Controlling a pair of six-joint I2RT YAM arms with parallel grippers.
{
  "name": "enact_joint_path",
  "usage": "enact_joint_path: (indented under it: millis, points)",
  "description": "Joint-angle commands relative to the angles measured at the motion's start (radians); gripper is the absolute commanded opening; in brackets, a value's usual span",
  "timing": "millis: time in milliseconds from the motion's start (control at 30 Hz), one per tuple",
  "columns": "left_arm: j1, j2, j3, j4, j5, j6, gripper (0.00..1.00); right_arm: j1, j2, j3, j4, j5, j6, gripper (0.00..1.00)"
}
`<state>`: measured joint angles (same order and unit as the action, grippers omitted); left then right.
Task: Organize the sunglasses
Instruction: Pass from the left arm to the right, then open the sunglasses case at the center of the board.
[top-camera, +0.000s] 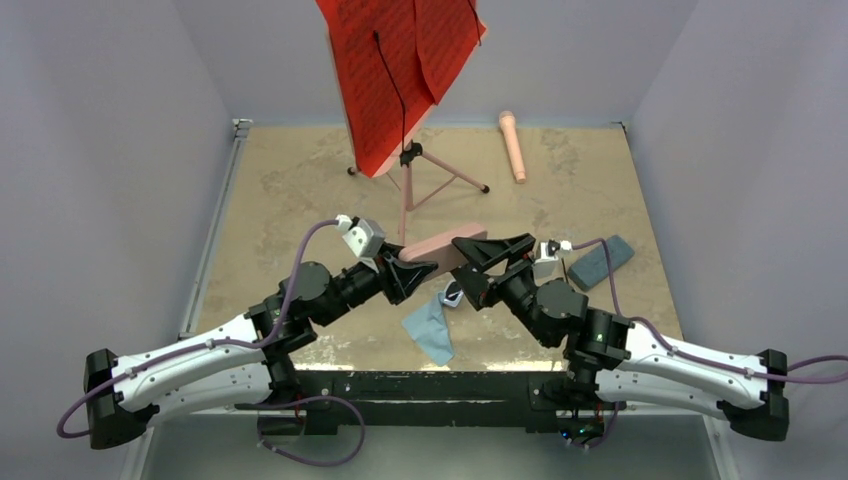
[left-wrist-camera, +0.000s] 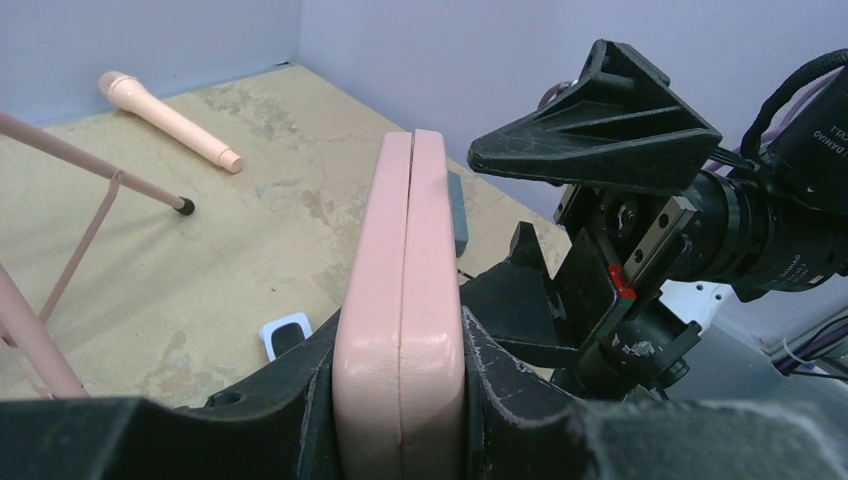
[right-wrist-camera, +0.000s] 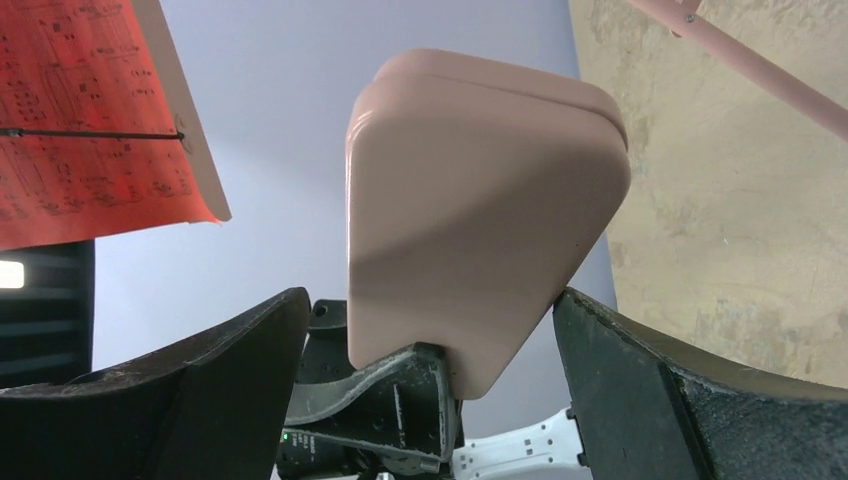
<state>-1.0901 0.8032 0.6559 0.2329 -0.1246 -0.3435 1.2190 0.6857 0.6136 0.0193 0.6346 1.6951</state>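
Stand (top-camera: 409, 156) far-centre, microphone (top-camera: 513, 146) right of it. Flat case (top-camera: 601, 262) near right edge. Cloth (top-camera: 430, 328) near-centre, sunglasses (top-camera: 452, 294) beside it.
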Motion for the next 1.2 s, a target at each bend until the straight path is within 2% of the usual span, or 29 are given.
enact_joint_path:
  millis: [0, 167, 233, 400, 467, 500, 567, 600, 667, 767, 900, 1000, 1067, 1167]
  points:
    - [-0.023, -0.003, 0.004, 0.082, 0.004, 0.037, 0.00, -0.023, 0.009, 0.045, 0.017, 0.046, 0.046, 0.95]
    - [-0.039, 0.021, 0.022, 0.084, 0.004, 0.058, 0.00, -0.046, 0.049, 0.082, -0.016, 0.006, 0.041, 0.94]
    - [-0.046, 0.035, 0.029, 0.078, -0.009, 0.065, 0.00, -0.059, 0.066, 0.101, -0.035, -0.026, 0.019, 0.88]
    - [-0.054, 0.071, 0.040, 0.066, -0.079, 0.072, 0.00, -0.065, 0.072, 0.098, 0.019, -0.055, -0.065, 0.55]
    - [-0.054, 0.076, 0.046, 0.037, -0.098, 0.055, 0.00, -0.065, 0.064, 0.094, 0.035, -0.065, -0.115, 0.46]
    - [-0.054, 0.073, 0.059, 0.004, -0.095, 0.037, 0.25, -0.067, 0.058, 0.092, 0.042, -0.072, -0.148, 0.41]
    - [-0.054, 0.056, 0.098, -0.118, -0.047, -0.025, 0.93, -0.078, 0.040, 0.084, 0.062, -0.114, -0.247, 0.35]
    - [-0.054, 0.044, 0.122, -0.184, 0.021, -0.061, 0.99, -0.085, 0.027, 0.081, 0.066, -0.140, -0.291, 0.33]
    - [-0.054, 0.007, 0.136, -0.262, 0.154, -0.147, 1.00, -0.106, -0.005, 0.063, 0.099, -0.210, -0.393, 0.26]
    - [-0.049, -0.062, 0.048, -0.145, 0.440, -0.194, 1.00, -0.125, -0.043, 0.075, 0.111, -0.310, -0.620, 0.15]
    - [0.010, -0.118, 0.049, -0.201, 0.524, -0.275, 1.00, -0.128, -0.080, 0.131, 0.062, -0.442, -0.861, 0.12]
    - [0.142, -0.123, 0.020, -0.068, 0.763, -0.403, 1.00, -0.130, -0.102, 0.155, 0.057, -0.548, -0.996, 0.05]
    - [0.184, -0.094, 0.011, 0.032, 0.854, -0.466, 1.00, -0.132, -0.100, 0.166, 0.050, -0.586, -1.024, 0.04]
    - [0.191, -0.007, 0.059, 0.046, 0.908, -0.488, 1.00, -0.138, -0.082, 0.155, 0.127, -0.655, -1.046, 0.02]
